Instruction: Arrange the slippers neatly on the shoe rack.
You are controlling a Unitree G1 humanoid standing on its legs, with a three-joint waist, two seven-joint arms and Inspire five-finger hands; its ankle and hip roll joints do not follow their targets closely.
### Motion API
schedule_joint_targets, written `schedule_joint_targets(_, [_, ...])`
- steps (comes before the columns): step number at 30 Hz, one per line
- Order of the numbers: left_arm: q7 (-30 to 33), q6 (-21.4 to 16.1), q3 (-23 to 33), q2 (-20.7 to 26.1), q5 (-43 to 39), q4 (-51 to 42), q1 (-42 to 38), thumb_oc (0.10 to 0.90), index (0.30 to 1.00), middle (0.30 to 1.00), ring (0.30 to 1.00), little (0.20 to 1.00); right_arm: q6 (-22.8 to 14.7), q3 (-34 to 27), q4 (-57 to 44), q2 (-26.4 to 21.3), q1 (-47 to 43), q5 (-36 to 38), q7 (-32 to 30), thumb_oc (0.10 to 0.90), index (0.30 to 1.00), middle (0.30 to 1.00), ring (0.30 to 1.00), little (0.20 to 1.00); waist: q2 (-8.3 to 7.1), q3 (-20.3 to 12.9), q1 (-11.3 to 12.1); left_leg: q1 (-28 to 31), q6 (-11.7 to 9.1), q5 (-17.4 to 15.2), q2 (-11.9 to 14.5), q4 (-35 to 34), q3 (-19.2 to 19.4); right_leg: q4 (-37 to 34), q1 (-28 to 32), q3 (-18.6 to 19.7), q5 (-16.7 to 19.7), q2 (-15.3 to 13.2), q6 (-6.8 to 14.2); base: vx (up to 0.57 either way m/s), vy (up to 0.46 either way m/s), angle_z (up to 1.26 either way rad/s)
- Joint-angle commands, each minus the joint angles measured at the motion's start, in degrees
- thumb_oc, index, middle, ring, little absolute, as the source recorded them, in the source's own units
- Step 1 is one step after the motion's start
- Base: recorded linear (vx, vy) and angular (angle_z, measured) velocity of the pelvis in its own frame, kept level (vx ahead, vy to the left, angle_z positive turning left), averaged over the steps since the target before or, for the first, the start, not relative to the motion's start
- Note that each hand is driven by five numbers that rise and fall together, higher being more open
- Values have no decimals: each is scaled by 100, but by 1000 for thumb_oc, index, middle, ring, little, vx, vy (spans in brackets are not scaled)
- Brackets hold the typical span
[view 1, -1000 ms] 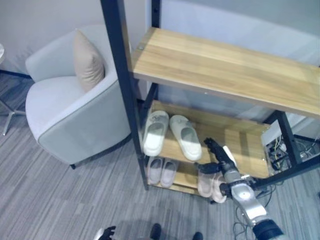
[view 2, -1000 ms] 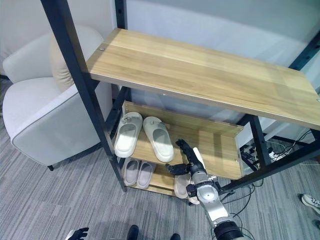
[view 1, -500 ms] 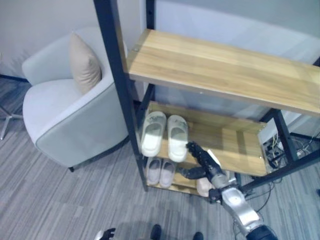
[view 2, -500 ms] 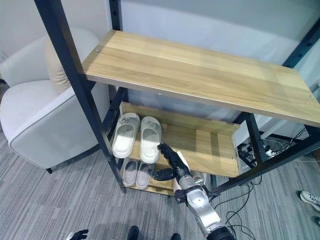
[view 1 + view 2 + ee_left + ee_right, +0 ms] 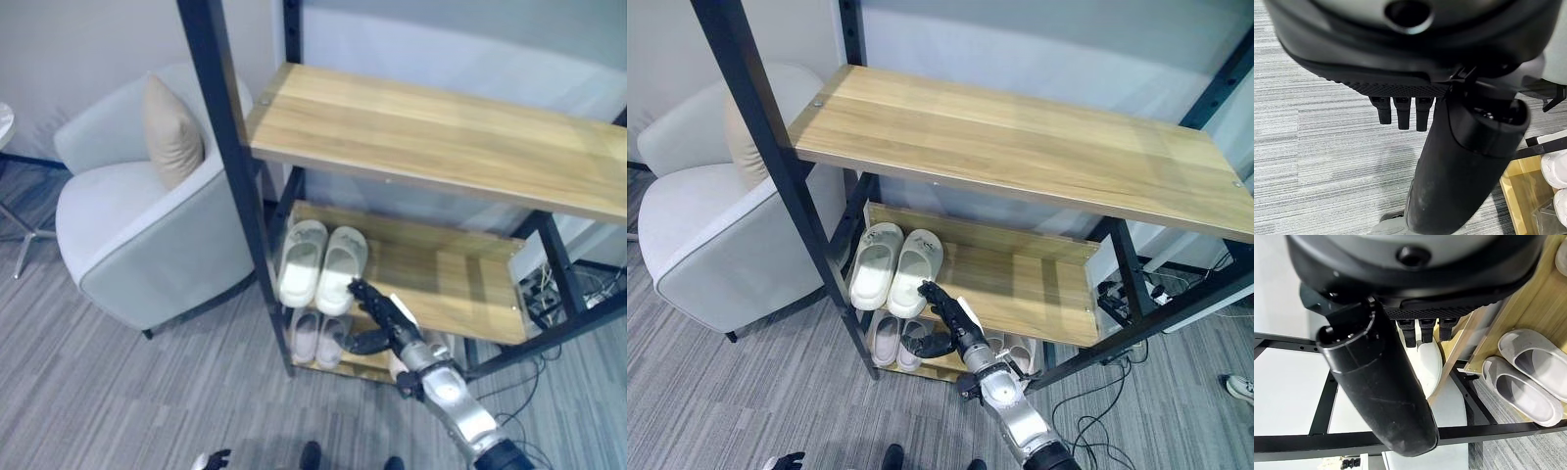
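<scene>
Right hand: the right hand (image 5: 955,315) reaches in at the front edge of the middle shelf, fingers straight and spread, thumb (image 5: 924,345) hanging below the shelf edge; it holds nothing.
Contact: the fingertips (image 5: 357,288) are at the heel of the right-hand white slipper (image 5: 339,258); whether they actually touch it cannot be told.
White pair: that slipper and the left-hand white slipper (image 5: 301,261) lie side by side on the left part of the middle shelf (image 5: 1034,292), sides touching or nearly so.
Direction: both long axes run front to back, toes toward the wall, heels at the front edge; the right-hand one leans slightly toward its partner at the heel.
Lower shelf: a grey pair (image 5: 898,342) sits below, also toes inward, and a pale pair (image 5: 1019,350) shows to the right, behind the right arm.
Shoe rack: the shoe rack (image 5: 764,157) has black metal posts and wooden boards; its top board (image 5: 1019,147) is bare.
Writing: a faint mark shows on the white slippers' toe straps, too small to read.
Left hand: the left hand (image 5: 1400,110) hangs over grey striped carpet (image 5: 1312,142), fingers straight, holding nothing.
Surroundings: a light grey armchair (image 5: 147,230) with a beige cushion (image 5: 171,132) stands left of the rack.
</scene>
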Motion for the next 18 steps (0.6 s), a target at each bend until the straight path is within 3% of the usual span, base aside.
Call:
schedule_joint_targets(1, [225, -76, 173, 2, -80, 302, -285, 800, 900, 900, 900, 900, -569, -242, -585, 27, -622, -417, -307, 800, 900, 900, 900, 900, 153, -103, 10, 356, -40, -841, -167, 59, -315, 767, 245, 194, -303, -344, 543, 0, 0, 0])
schedule_joint_targets(3, [182, -80, 236, -62, -48, 377, -215, 800, 900, 900, 900, 900, -682, -480, -784, -193, -438, -969, -540, 800, 900, 900, 900, 900, 179, -105, -35, 382, -27, -851, -167, 61, -299, 794, 253, 203, -307, -338, 545, 0, 0, 0])
schedule_joint_targets(15, [89, -154, 389, -137, -2, 400, -119, 800, 900, 900, 900, 900, -935, -1403, -1630, -550, 607, -1286, -691, 800, 900, 900, 900, 900, 296, -224, -272, 493, -37, -869, -174, 72, -206, 873, 298, 292, -302, -348, 553, -16, 0, -6])
schedule_joint_targets(18, [-199, -299, 519, -233, -389, 299, -173, 800, 900, 900, 900, 900, -930, -1519, -1435, -807, 1182, -1773, -563, 800, 900, 900, 900, 900, 286, -257, -379, 556, -34, -892, -199, 67, -171, 960, 296, 329, -289, -366, 558, -47, -12, -6])
